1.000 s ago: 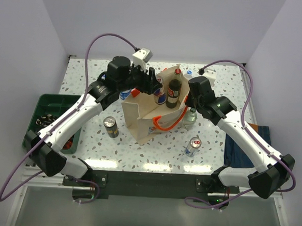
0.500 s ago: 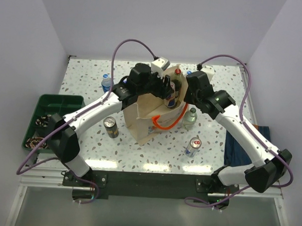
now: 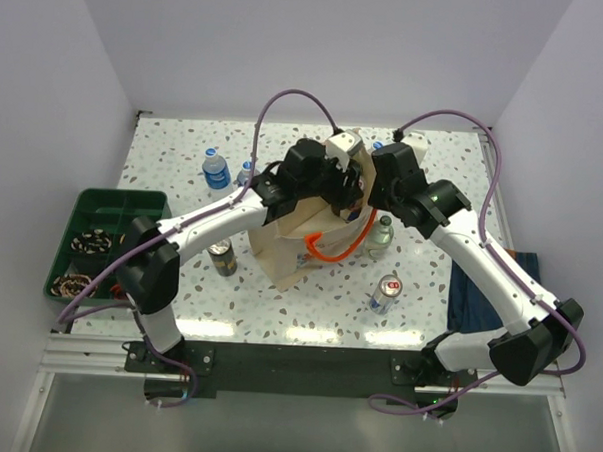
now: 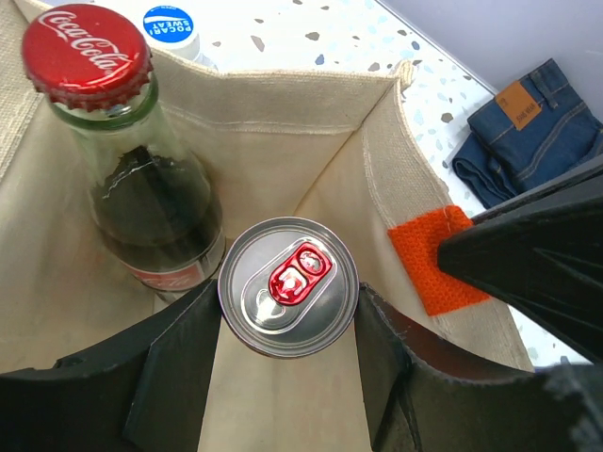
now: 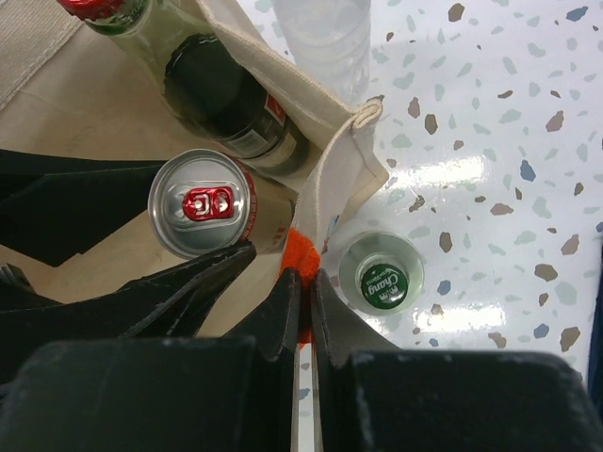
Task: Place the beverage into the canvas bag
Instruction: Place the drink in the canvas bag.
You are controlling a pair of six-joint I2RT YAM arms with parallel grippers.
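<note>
"Status on the can (image 4: 288, 286)?"

"I'm gripping it in the left hand (image 4: 287, 315), with the fingers clamped on both its sides. A second ago that hand was higher up, over the bag's left part. Now it's hovering inside the mouth of the canvas bag (image 4: 311, 160), and the cola bottle (image 4: 141, 188) is standing just ahead of it to its left."

"And the right?"

"The right hand (image 5: 303, 299) is pinching the orange tab (image 5: 294, 256), jaws nearly shut, propping the mouth wide. I'm judging that only lowering and letting go are remaining."
</note>
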